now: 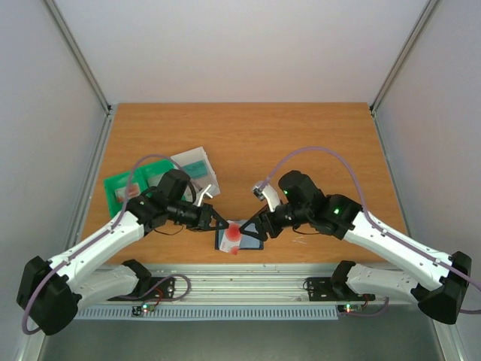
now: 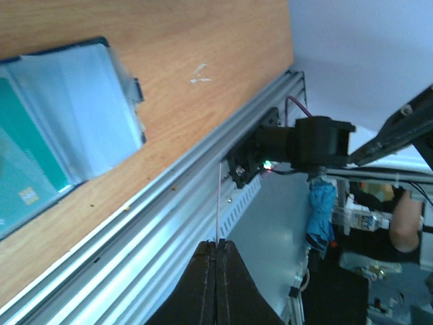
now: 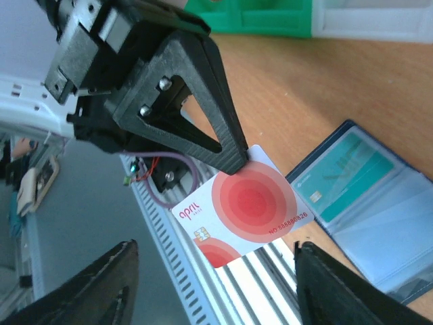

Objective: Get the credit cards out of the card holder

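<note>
My left gripper point(image 1: 225, 226) is shut on a whitish credit card with red circles point(image 1: 234, 235) and holds it above the table's front edge. In the left wrist view the card point(image 2: 218, 203) shows edge-on between the closed fingers point(image 2: 218, 242). The dark card holder point(image 1: 249, 242) lies open on the table just below, with a teal card point(image 3: 345, 177) in its pocket. It also shows in the left wrist view point(image 2: 81, 115). My right gripper point(image 1: 255, 227) is open and empty, facing the held card point(image 3: 243, 210); its fingers point(image 3: 101, 288) stand wide on either side of it.
A green bin point(image 1: 124, 188) and a white bin point(image 1: 197, 169) sit at the left behind my left arm. The aluminium rail point(image 2: 155, 223) runs along the table's front edge right under the card.
</note>
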Available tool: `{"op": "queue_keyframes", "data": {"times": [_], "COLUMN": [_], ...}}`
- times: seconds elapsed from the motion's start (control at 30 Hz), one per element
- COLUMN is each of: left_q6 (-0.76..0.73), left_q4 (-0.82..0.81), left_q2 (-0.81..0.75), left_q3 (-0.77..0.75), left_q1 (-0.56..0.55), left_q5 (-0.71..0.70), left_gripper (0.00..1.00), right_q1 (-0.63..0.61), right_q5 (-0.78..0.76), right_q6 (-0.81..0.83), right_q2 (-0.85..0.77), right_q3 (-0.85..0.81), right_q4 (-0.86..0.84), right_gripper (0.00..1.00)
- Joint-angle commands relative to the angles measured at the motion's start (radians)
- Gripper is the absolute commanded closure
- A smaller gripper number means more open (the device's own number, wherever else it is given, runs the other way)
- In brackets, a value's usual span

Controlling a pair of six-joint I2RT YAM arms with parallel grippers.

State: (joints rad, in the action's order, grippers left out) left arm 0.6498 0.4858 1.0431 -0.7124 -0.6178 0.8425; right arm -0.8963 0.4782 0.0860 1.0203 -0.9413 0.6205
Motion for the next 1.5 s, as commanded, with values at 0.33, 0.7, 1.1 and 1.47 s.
{"op": "queue_keyframes", "data": {"times": [0.33,0.7,1.1,1.47], "left_q6": [-0.057,-0.08,-0.118,0.041], "left_q4": [-0.071,-0.079,0.038,0.008], "left_q2": [-0.069,-0.118,-0.173,-0.301], "left_q3": [-0.013,0.013,-0.036,-0.084], "left_q1": [-0.003,-0.003,-0.003,-0.002], "left_q5": [0.194,0.187,0.059,-0.245], "left_gripper": [1.0,1.0,0.55,0.01], "right_q1": [0.008,0.011,0.013,0.014], "right_q5": [0.211,0.299,0.391,0.062], "right_q6": [0.115,0.084,-0.02,-0.309], "right_q2": [0.194,0.188,0.149,0.074], "right_q3": [-0.128,-0.124,-0.065,0.002], "right_q4": [0.091,0.066,-0.04,-0.207], "right_gripper": [0.34,0.82,0.99,0.99]}}
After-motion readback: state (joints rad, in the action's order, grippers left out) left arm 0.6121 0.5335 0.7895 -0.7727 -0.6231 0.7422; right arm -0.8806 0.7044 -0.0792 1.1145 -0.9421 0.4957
